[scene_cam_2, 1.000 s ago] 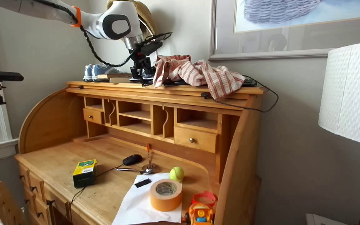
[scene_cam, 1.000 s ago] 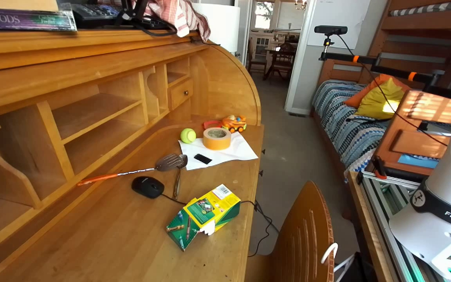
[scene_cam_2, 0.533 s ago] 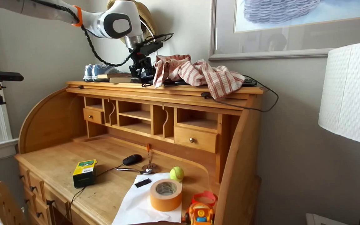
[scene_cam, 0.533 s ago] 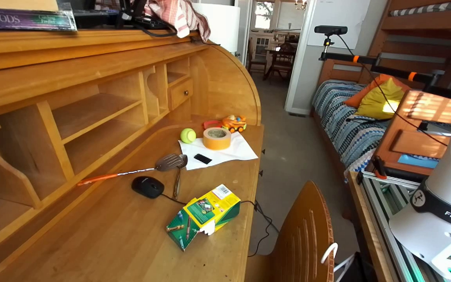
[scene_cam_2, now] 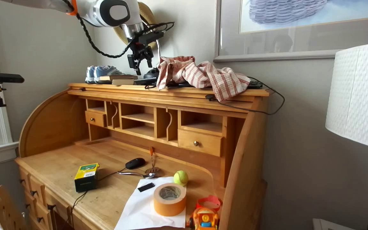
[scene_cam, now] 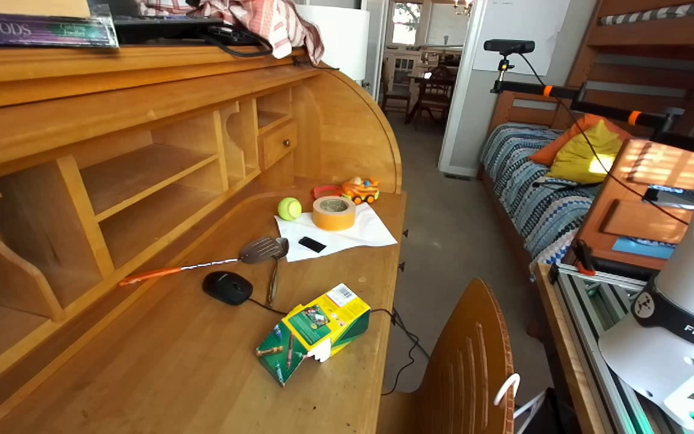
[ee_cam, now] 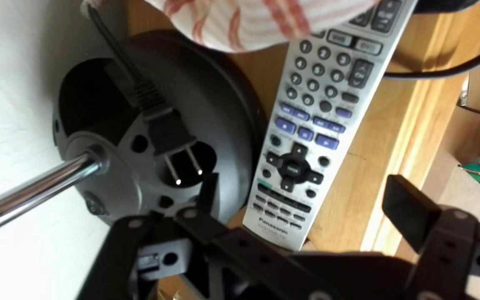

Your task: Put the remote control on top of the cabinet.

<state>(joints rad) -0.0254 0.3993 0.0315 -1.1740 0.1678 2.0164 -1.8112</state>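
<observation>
A long silver-grey remote control [ee_cam: 302, 125] with dark and blue buttons lies flat on top of the honey-coloured wooden cabinet [scene_cam_2: 133, 99]. One end of it is hidden under a striped cloth. In an exterior view the remote control [scene_cam: 160, 28] shows only as a thin dark edge beside the books. My gripper [ee_cam: 308, 200] is open, its fingers spread wide apart with nothing held between them. In an exterior view the gripper [scene_cam_2: 144, 67] hangs above the cabinet top, clear of the remote control.
A black lamp base [ee_cam: 231, 125] with a loose plug stands against the remote. The red-and-white cloth [scene_cam_2: 203, 76], books [scene_cam_2: 120, 80] and shoes [scene_cam_2: 102, 72] share the cabinet top. Below lie a mouse [scene_cam_2: 135, 163], green-yellow box [scene_cam_2: 86, 179], tape roll [scene_cam_2: 169, 201] and small black bar [scene_cam_2: 146, 187].
The remote control, tilted a second ago, now lies flat. My gripper has opened, let go of it and risen above the cabinet top.
</observation>
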